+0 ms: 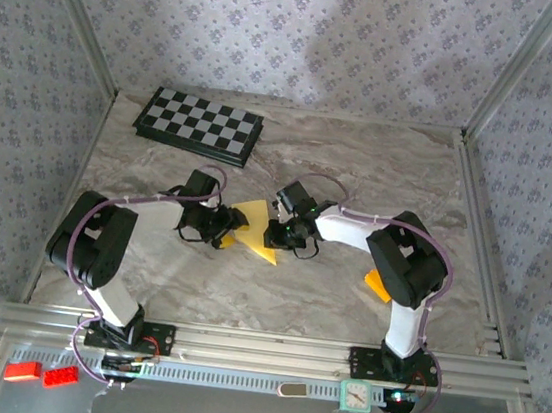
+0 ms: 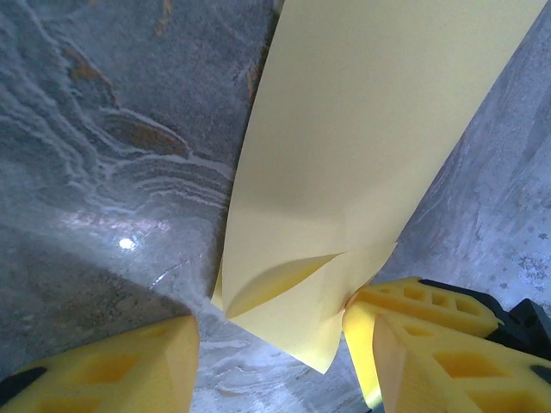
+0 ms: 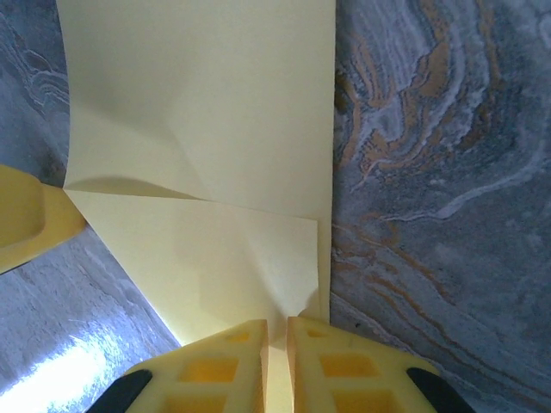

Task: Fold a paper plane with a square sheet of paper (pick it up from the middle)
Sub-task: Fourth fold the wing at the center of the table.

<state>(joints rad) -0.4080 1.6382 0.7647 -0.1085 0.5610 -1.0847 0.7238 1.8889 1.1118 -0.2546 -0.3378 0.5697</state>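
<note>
Paper: the thin yellow creased sheet of paper (image 1: 256,230) lies on the grey marbled tabletop (image 1: 275,297), near its middle and between my 2 grippers.
Folds: my right wrist camera shows a flap laid over the sheet (image 3: 198,112), with 1 diagonal crease running across it. My left wrist camera shows a small curl of paper (image 2: 275,280) lifting near the corner closest to me.
Left gripper: my left gripper (image 2: 271,331) has its jaws standing well apart. 1 ribbed yellow finger (image 2: 129,370) sits over bare tabletop, just clear of the sheet. The other (image 2: 430,335) touches the sheet's edge with its tip. The sheet's corner lies in the gap, not clamped.
Right gripper: my right gripper (image 3: 275,334) has its 2 yellow fingers (image 3: 215,361) close together but not touching, with the sheet lying under their tips.
Seen from above: my left gripper (image 1: 221,226) is at the sheet's left side and my right gripper (image 1: 282,236) at its right side, both low over the tabletop.
Opposite edge: on the right wrist camera, a yellow fingertip (image 3: 26,215) touches the sheet where the crease meets its edge.
Elsewhere: a black-and-white folding checkerboard (image 1: 200,125) lies at the far left, well apart from the sheet. A small thick orange-yellow block (image 1: 377,284) lies beside my right arm.
</note>
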